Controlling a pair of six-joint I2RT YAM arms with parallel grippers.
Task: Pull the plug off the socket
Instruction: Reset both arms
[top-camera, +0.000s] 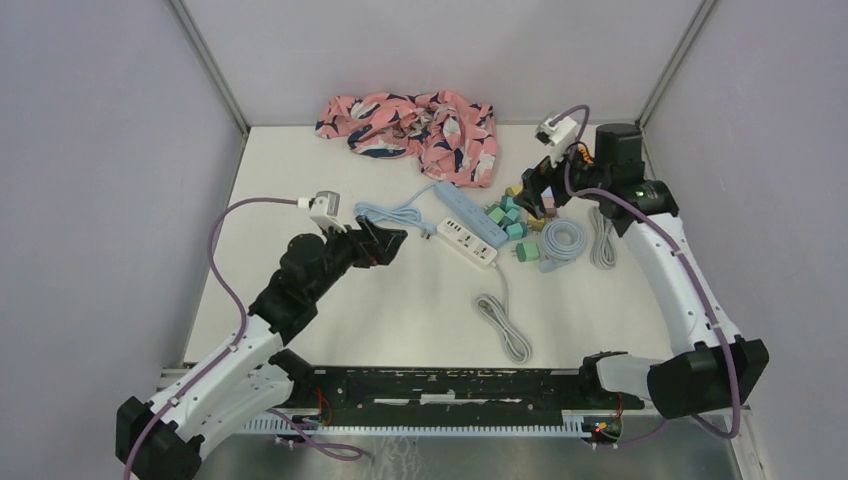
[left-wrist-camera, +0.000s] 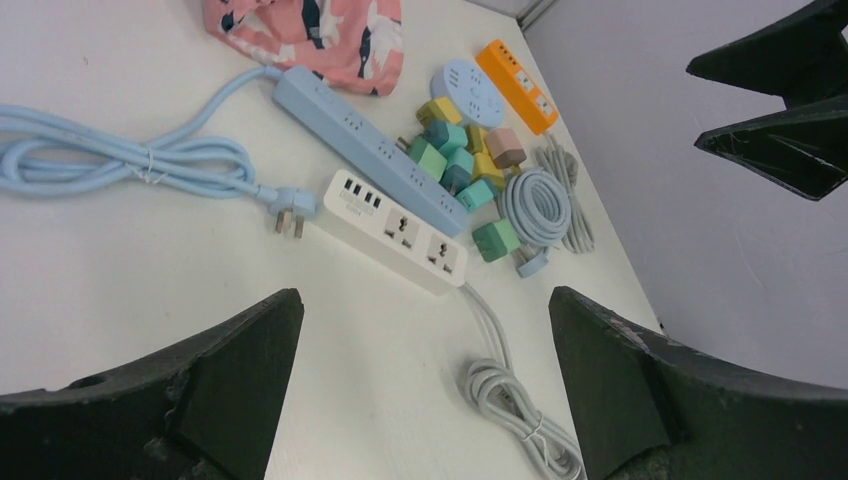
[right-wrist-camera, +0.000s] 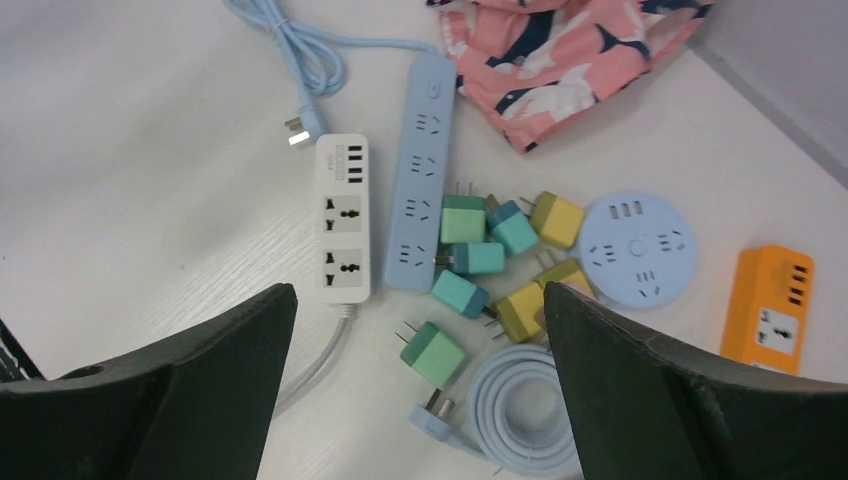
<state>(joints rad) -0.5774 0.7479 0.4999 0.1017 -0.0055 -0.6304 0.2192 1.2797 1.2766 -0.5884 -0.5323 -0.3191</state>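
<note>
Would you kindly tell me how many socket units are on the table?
4: white power strip, long blue power strip beside it, round blue socket hub beyond the adapter cubes, orange socket block past that. None seems hidden.

You had no legible text to read here. The white power strip (left-wrist-camera: 397, 230) bore a small grey marking beside its USB ports, too blurred to make out. The orange socket block (right-wrist-camera: 770, 312) showed no readable letters.
</note>
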